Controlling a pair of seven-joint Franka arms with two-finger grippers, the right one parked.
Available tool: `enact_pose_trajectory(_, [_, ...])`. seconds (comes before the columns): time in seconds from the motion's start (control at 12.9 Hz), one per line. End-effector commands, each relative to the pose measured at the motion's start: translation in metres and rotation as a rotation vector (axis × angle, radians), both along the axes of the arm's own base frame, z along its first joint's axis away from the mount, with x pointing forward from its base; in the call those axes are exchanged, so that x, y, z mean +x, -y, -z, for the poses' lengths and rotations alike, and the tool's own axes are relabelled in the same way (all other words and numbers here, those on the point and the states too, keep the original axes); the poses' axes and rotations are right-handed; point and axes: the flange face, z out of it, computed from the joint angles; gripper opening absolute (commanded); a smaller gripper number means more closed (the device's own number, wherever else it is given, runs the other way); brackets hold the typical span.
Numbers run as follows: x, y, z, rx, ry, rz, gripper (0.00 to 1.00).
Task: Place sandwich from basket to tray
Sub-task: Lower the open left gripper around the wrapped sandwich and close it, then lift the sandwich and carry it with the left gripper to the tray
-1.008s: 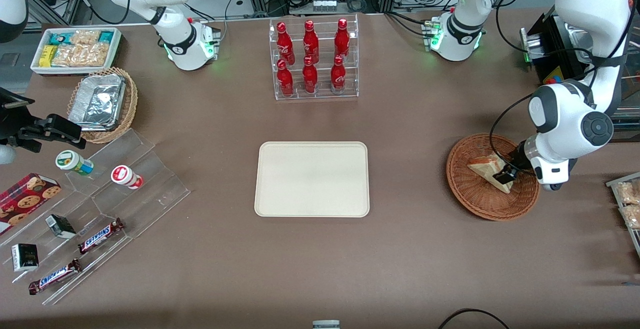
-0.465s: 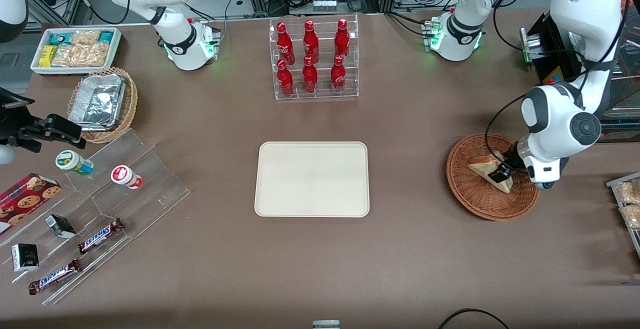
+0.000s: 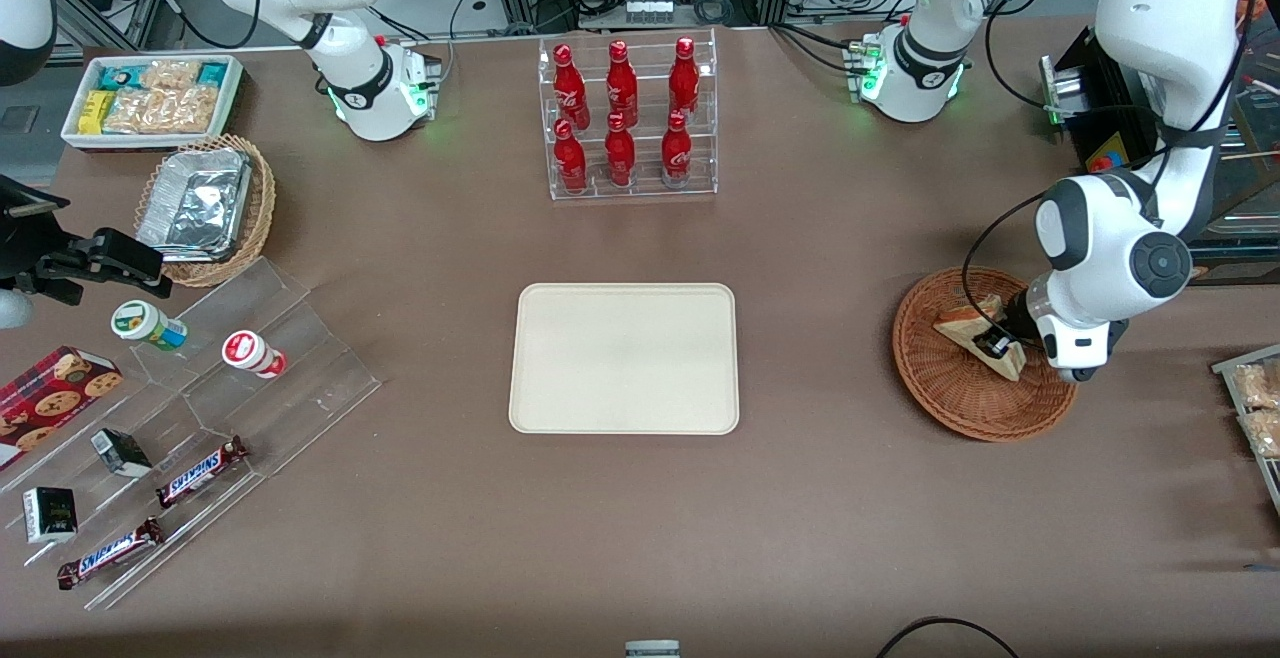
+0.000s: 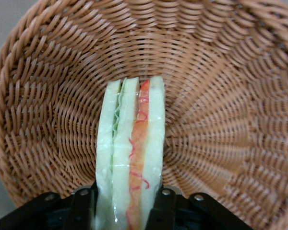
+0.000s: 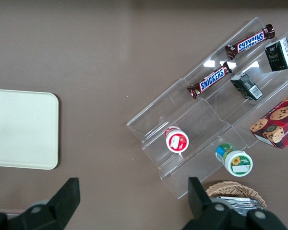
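The sandwich [image 3: 966, 324], a pale bread wedge, is held edge-up in the reddish-brown wicker basket [image 3: 950, 390] toward the working arm's end of the table. My left gripper [image 3: 994, 345] is shut on it over the basket. The wrist view shows the red and green filling layers of the sandwich [image 4: 130, 143] running between the black fingers [image 4: 164, 207], which press on both bread faces, with the basket's weave [image 4: 221, 96] all around. The cream tray [image 3: 624, 358] lies flat at the table's middle with nothing on it.
A clear rack of red bottles [image 3: 626, 118] stands farther from the front camera than the tray. Toward the parked arm's end are a clear stepped stand [image 3: 220, 408] with snacks, a light wicker basket holding a foil tray [image 3: 200, 203] and a white snack bin [image 3: 150, 98].
The left gripper, shut on the sandwich throughout, has shifted a little toward the tray, and the sandwich has moved with it inside the basket.
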Motion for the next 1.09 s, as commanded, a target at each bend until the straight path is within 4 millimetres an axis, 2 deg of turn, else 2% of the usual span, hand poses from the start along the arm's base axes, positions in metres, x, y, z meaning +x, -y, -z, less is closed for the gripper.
enact_pose_trajectory(0.0, [0.021,0.056,-0.066,-0.006,-0.025,0.104,0.29])
enact_pose_trajectory(0.16, [0.034,0.108,-0.094,-0.007,-0.036,0.188,0.29])
enact_pose_trajectory(0.23, [0.035,0.135,-0.102,-0.012,-0.02,0.231,0.28])
enact_pose_trajectory(0.31, [0.033,0.165,-0.104,-0.014,-0.009,0.289,0.27])
enact_pose_trajectory(0.47, [0.035,0.212,-0.104,-0.017,0.007,0.37,0.23])
enact_pose_trajectory(0.62, [0.036,0.262,-0.103,-0.023,0.023,0.447,0.23])
enact_pose_trajectory(0.85, [0.032,0.364,-0.081,-0.023,0.045,0.598,0.23])
enact_pose_trajectory(1.01, [0.034,0.394,-0.066,-0.035,0.054,0.629,0.23])
